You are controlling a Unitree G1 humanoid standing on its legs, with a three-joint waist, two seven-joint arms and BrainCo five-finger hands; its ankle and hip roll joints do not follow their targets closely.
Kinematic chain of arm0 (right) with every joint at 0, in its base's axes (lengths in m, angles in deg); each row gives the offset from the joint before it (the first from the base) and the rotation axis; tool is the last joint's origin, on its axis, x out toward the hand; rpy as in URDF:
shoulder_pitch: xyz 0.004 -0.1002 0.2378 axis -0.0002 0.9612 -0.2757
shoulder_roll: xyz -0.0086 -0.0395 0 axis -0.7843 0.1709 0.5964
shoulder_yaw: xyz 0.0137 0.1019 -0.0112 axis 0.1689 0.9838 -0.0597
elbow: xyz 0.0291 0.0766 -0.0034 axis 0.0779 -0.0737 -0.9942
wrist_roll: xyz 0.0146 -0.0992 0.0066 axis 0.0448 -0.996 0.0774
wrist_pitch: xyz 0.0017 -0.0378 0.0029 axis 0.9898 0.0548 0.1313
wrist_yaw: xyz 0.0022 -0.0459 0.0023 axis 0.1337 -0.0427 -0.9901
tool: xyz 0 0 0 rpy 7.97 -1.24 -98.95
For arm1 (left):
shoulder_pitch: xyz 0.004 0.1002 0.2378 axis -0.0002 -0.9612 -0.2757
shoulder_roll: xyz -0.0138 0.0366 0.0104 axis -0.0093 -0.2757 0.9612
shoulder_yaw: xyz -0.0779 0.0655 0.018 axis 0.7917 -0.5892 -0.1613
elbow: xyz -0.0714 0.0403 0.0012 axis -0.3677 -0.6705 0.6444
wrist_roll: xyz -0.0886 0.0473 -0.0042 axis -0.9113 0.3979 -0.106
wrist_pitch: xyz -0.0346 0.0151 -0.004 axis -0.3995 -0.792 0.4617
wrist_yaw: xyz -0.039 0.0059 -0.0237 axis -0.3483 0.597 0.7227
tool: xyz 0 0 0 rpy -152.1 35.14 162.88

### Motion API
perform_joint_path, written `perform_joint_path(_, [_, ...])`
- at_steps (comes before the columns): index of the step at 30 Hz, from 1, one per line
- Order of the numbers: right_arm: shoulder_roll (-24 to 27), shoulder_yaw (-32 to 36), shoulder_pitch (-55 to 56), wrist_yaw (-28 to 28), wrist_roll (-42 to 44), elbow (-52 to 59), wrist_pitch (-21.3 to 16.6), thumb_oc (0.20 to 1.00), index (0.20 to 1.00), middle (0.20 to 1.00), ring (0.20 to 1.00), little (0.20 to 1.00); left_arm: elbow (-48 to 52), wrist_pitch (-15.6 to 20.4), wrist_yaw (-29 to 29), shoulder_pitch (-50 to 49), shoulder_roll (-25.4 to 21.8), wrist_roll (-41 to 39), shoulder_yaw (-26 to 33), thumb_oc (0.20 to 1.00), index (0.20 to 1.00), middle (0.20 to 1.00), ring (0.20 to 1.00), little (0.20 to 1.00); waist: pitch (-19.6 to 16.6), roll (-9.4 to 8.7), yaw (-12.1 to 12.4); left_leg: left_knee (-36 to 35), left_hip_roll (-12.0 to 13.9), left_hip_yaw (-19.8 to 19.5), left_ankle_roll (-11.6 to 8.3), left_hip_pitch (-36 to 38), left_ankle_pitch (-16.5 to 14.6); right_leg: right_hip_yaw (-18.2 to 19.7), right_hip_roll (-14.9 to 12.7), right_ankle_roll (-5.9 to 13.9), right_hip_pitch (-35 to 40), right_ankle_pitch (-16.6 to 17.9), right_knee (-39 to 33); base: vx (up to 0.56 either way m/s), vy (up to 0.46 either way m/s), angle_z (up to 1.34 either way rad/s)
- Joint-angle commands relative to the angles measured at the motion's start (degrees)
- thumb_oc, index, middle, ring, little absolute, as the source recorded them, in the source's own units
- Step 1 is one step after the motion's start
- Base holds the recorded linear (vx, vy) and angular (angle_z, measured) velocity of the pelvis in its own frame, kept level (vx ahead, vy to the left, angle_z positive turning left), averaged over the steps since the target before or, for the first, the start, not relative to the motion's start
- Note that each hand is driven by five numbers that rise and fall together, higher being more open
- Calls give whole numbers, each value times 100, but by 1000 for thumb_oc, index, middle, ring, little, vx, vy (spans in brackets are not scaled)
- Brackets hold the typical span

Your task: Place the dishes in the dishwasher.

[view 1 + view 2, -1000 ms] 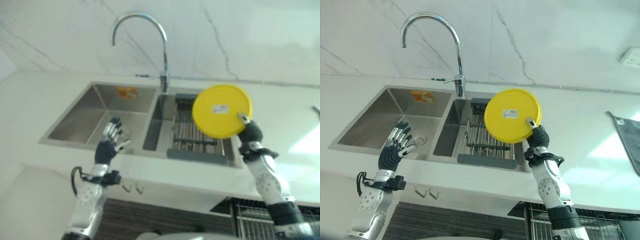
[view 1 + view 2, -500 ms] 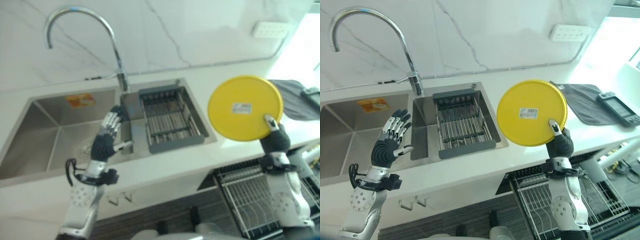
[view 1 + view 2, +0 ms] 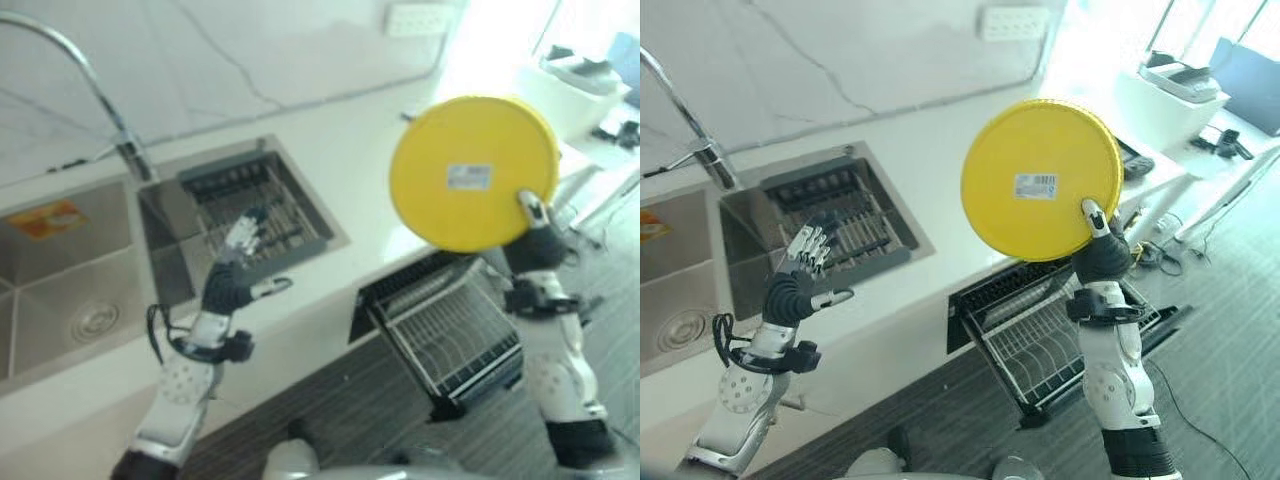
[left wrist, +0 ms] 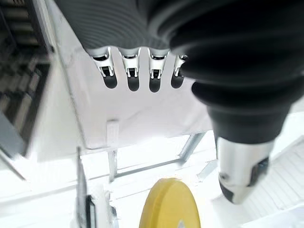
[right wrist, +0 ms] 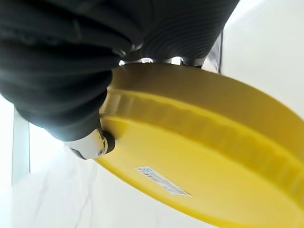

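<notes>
The right hand (image 3: 1098, 255) grips a yellow plate (image 3: 1042, 178) by its low edge, thumb on the bottom side and fingers behind. The plate stands up in the air, above the open dishwasher rack (image 3: 1050, 335) on the right. The rack looks bare, as far as I can see, so no dish is in yet. The left hand (image 3: 795, 290) hangs over the near edge of the counter (image 3: 940, 165) by the sink (image 3: 60, 270), fingers loose and straight, holding nothing. The plate must go down into the rack next.
</notes>
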Motion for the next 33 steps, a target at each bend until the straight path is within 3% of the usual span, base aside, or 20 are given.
perform_joint_path(1, [57, 355, -152, 154, -78, 703, -381, 200, 200, 200, 200, 200, 487, 79, -67, 89, 83, 188, 334, 1000, 1000, 1000, 1000, 1000, -325, 127, -101, -296, -966, -987, 362, 216, -633, 411, 318, 761, 236, 920, -897, -126, -448, -144])
perform_joint_path(5, [106, 558, -24, 128, -9, 688, -449, 200, 200, 200, 200, 200, 569, 107, 124, 133, 159, 270, 315, 1000, 1000, 1000, 1000, 1000, -351, 56, -182, -296, -757, -940, 248, 152, -576, 372, 590, 702, 336, 567, -1347, -137, -455, -75])
perform_joint_path(9, [112, 608, -19, 140, 47, 690, -514, 200, 200, 200, 200, 200, 546, 63, 198, 243, 191, 232, 325, 1000, 1000, 1000, 1000, 1000, -373, 63, -282, -296, -492, -1018, 69, 110, -478, 574, 1005, 529, 326, 96, -1657, -112, -467, -18])
perform_joint_path(12, [144, 508, 2, 235, -345, 804, -387, 200, 200, 200, 200, 200, 632, -88, 207, 236, 240, 246, 316, 1000, 1000, 1000, 1000, 1000, -368, 113, -388, -296, -83, -1075, -170, -12, -165, 877, 1438, 346, 241, -375, -1816, -114, -589, -14])
perform_joint_path(15, [305, 384, -29, 222, -492, 841, -264, 200, 200, 200, 200, 200, 591, -111, 44, 173, 300, 141, 302, 1000, 1000, 1000, 1000, 1000, -250, 125, -510, -97, 311, -765, -360, -60, 43, 1008, 1690, 92, 91, -463, -1765, -79, -430, -32])
perform_joint_path(17, [407, 355, -75, 115, -370, 762, -319, 200, 200, 200, 200, 200, 557, 4, 23, 98, 382, 130, 313, 1000, 1000, 1000, 1000, 1000, -99, 80, -539, 660, 366, -728, -360, -307, -222, 1050, 1795, -68, 36, -463, -1730, -95, -390, -28])
perform_joint_path(18, [466, 332, -93, 28, -268, 727, -358, 200, 200, 200, 200, 200, 548, 142, -22, -33, 412, 157, 350, 1000, 1000, 1000, 1000, 1000, 17, 41, -470, 1388, 61, -934, -269, -566, -499, 1132, 1812, -123, 59, -445, -1716, -85, -334, 9])
perform_joint_path(19, [512, 266, -136, 40, -277, 702, -406, 200, 200, 200, 200, 200, 570, 185, -86, -104, 427, 167, 411, 1000, 1000, 1000, 1000, 1000, 72, 33, -398, 1670, -347, -1079, -105, -677, -803, 1164, 1800, -116, 57, -413, -1732, -32, -167, 25])
perform_joint_path(21, [476, 86, -210, 417, -743, 688, -588, 200, 200, 200, 200, 200, 560, 291, -31, -149, 493, 159, 488, 1000, 1000, 1000, 1000, 1000, 35, 145, -298, 1536, -1027, -736, 118, -578, -1055, 1008, 1853, -51, 104, -419, -1724, 65, 29, 8])
perform_joint_path(22, [418, 21, -216, 555, -904, 685, -677, 200, 200, 200, 200, 200, 550, 331, 57, -101, 504, 142, 459, 1000, 1000, 1000, 1000, 1000, -12, 187, -314, 1370, -1187, -475, 215, -453, -1096, 880, 1876, -27, 97, -443, -1670, 125, 121, -5])
perform_joint_path(23, [298, -84, -223, 597, -1029, 667, -769, 200, 200, 200, 200, 200, 576, 316, -26, -55, 510, 236, 364, 1000, 1000, 1000, 1000, 1000, -23, 271, -329, 990, -1212, -521, 284, -232, -1015, 851, 1942, -11, 24, -536, -1452, 177, 185, 23])
perform_joint_path(25, [171, -327, -275, 683, -1125, 732, -831, 200, 200, 200, 200, 200, 486, 293, -402, 93, 544, 540, 136, 1000, 1000, 1000, 1000, 1000, -41, 330, -314, 563, -1257, -970, 344, 64, -885, 884, 1989, -25, -101, -663, -1123, 207, 234, 65])
perform_joint_path(27, [277, -243, -201, 655, -922, 810, -864, 200, 200, 200, 200, 200, 449, 142, -618, 302, 501, 464, 76, 1000, 1000, 1000, 1000, 1000, -118, 298, -365, 217, -1248, -1076, 411, 268, -773, 861, 2015, 47, -195, -599, -671, 237, 282, 42])
perform_joint_path(29, [296, -96, -177, 434, -694, 790, -771, 200, 200, 200, 200, 200, 336, 267, -718, 309, 465, 756, 9, 1000, 1000, 1000, 1000, 1000, -129, 278, -338, -69, -1237, -1252, 446, 386, -690, 660, 1876, 124, -406, -401, -57, 171, 231, 23])
perform_joint_path(31, [301, -1, -156, 345, -325, 795, -715, 200, 200, 200, 200, 200, 280, 265, -999, 373, 360, 911, 83, 1000, 1000, 1000, 1000, 1000, -106, 259, -330, -92, -1201, -1343, 488, 394, -682, 710, 1828, 126, -643, -380, 475, 100, 153, 6])
perform_joint_path(33, [233, 48, -148, 430, -496, 916, -759, 200, 200, 200, 200, 200, 328, 371, -969, 406, 377, 1062, 218, 1000, 1000, 1000, 1000, 1000, -101, 219, -341, 44, -1177, -1465, 477, 313, -731, 966, 1874, 39, -682, -522, 348, 91, 36, 7])
